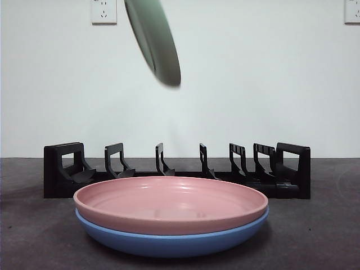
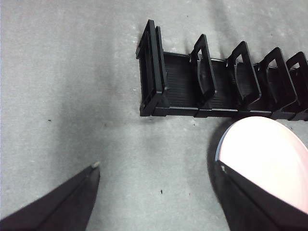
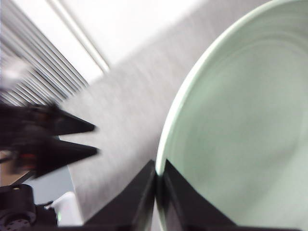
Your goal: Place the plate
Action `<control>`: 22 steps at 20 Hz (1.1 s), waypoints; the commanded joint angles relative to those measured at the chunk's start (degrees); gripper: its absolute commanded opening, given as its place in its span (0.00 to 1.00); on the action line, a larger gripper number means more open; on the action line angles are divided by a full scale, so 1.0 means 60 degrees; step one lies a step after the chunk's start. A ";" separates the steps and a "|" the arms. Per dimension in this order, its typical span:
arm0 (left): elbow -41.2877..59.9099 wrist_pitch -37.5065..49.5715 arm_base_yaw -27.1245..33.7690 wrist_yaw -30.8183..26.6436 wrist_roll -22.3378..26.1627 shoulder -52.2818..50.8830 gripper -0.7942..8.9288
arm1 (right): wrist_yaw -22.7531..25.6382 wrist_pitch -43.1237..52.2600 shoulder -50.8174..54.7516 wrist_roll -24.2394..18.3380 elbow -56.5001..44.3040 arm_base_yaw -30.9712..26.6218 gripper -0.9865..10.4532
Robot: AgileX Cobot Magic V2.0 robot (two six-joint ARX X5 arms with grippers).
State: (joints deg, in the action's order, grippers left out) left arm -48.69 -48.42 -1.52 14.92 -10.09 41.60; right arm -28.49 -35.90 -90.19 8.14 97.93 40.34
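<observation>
1. High above the table [image 1: 315,236], the green plate [image 1: 154,39] hangs tilted on its edge, over the rack [image 1: 174,171].
2. The right pincer [image 3: 158,185] pinches its rim tight.
3. It looks hard, smooth and slippery, so the rim is the best hold.
4. The rack's slots hold nothing.
5. The pink plate [image 1: 169,203] sits inside the blue plate [image 1: 169,241].
6. The left pincer [image 2: 156,192] is wide apart and holds nothing.

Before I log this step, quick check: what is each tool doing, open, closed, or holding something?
Left tool: open, holding nothing, above the table near the black plastic plate rack.
Right tool: closed on the rim of the pale green round plate.
</observation>
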 commanded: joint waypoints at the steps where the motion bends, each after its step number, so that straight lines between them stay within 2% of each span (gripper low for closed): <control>1: -0.0091 0.0073 0.0000 -0.0025 0.0051 0.0051 0.47 | 0.0087 0.1045 0.0838 -0.0801 -0.0579 0.0448 0.10; 6: -0.0091 0.0069 0.0000 -0.0025 0.0025 0.0051 0.47 | 0.1366 0.4834 0.3588 -0.0940 -0.4386 0.1450 0.10; 10: -0.0091 0.0069 0.0000 -0.0025 0.0022 0.0051 0.47 | 0.2769 0.6091 0.5191 -0.0933 -0.6841 0.2375 0.10; 11: -0.0091 0.0069 0.0000 -0.0025 0.0022 0.0051 0.47 | 0.3388 0.6135 0.5515 -0.0929 -0.7308 0.2663 0.10; 13: -0.0091 0.0055 0.0000 -0.0025 -0.0004 0.0051 0.47 | 0.4659 0.6051 0.5974 -0.1005 -0.8040 0.3362 0.10; 15: -0.0091 0.0040 0.0000 -0.0025 -0.0007 0.0051 0.47 | 0.5260 0.5257 0.6105 -0.1381 -0.8291 0.4036 0.10; 17: -0.0091 0.0040 0.0000 -0.0025 -0.0007 0.0051 0.47 | 0.5326 0.4054 0.6033 -0.1883 -0.8287 0.4557 0.10; 22: -0.0091 0.0044 0.0000 -0.0025 -0.0007 0.0051 0.47 | 0.5329 0.1424 0.5504 -0.2007 -0.8273 0.5399 0.10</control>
State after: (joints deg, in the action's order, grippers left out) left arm -48.69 -48.47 -1.52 14.92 -10.11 41.60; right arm 3.18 -27.99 -56.77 -2.83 47.53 72.03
